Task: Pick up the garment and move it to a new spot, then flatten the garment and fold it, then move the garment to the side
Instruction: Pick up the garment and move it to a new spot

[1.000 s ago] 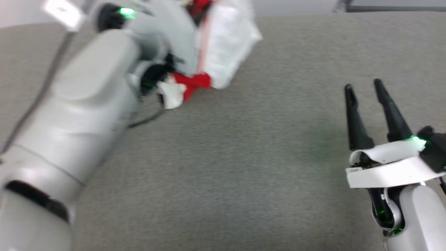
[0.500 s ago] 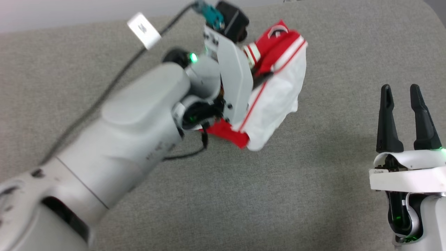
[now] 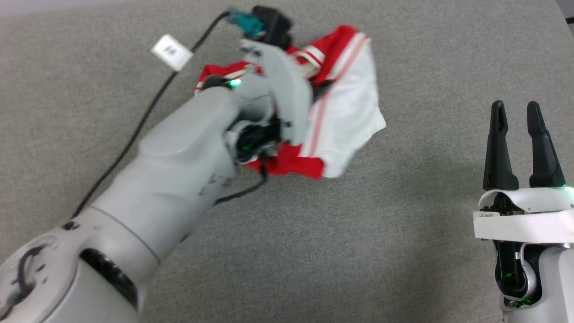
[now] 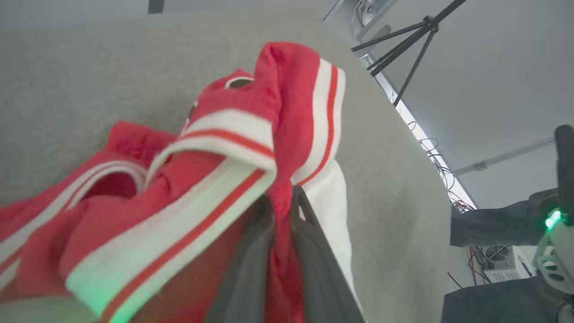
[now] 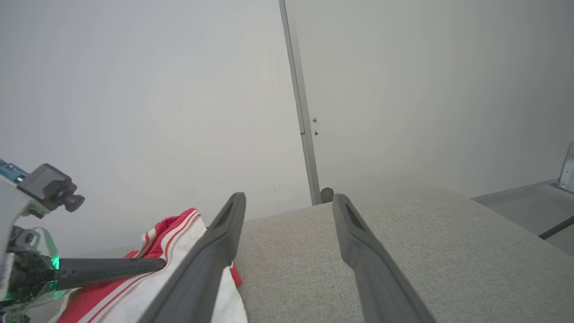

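Garment (image 3: pixel 350 112) in L gripper (image 4: pixel 282 197); tag (image 3: pixel 172 52) illegible

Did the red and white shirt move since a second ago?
Yes. Held in the left claw, the shirt overlapped the table at its far edge earlier. Now it sits well this side of that edge, so nearer the robot or lower.

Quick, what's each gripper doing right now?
Left gripper: shut on the shirt.
Right gripper: open, holding nothing.
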